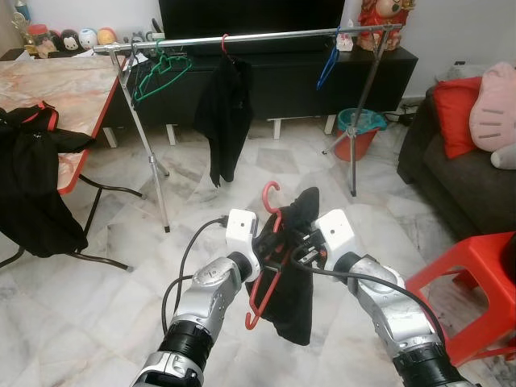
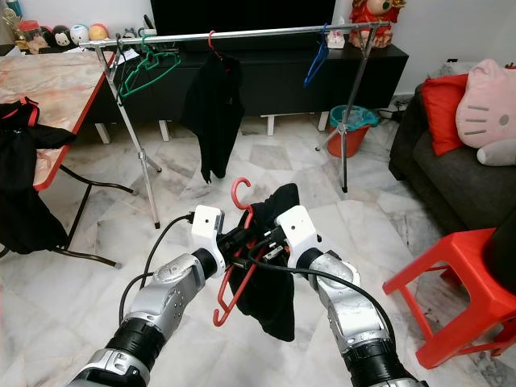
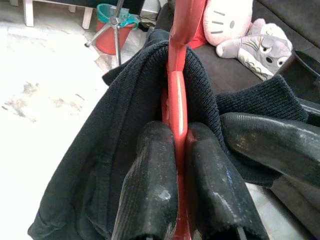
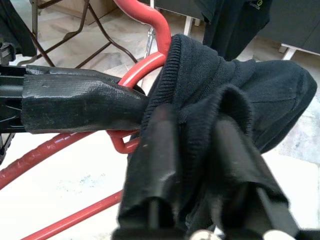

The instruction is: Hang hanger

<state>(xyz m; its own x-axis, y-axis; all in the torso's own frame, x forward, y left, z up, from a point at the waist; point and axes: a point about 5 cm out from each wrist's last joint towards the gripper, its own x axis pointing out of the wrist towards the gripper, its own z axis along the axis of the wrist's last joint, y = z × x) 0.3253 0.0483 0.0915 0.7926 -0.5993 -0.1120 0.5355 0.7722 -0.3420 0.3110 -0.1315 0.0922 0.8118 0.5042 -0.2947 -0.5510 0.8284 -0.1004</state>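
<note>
In front of my chest I hold a red hanger [image 1: 262,282] with a black knit garment [image 1: 294,306] draped over it, its hook [image 1: 271,190] pointing up. My left gripper [image 3: 180,145] is shut on the hanger's red bar [image 3: 177,100]. My right gripper [image 4: 192,130] is shut on a bunched fold of the garment [image 4: 225,75], right beside the left gripper's finger [image 4: 80,105]. Ahead stands a metal clothes rail [image 1: 274,36] carrying green hangers [image 1: 161,72], a hung black garment [image 1: 226,113] and a blue hanger [image 1: 329,64].
A marble-topped folding table [image 1: 56,89] with dark clothing [image 1: 32,185] over its edge stands at the left. A red plastic stool [image 1: 476,282] is close on my right, a dark sofa [image 1: 451,185] with cushions behind it. A red bucket [image 1: 359,133] sits by the rail's right legs.
</note>
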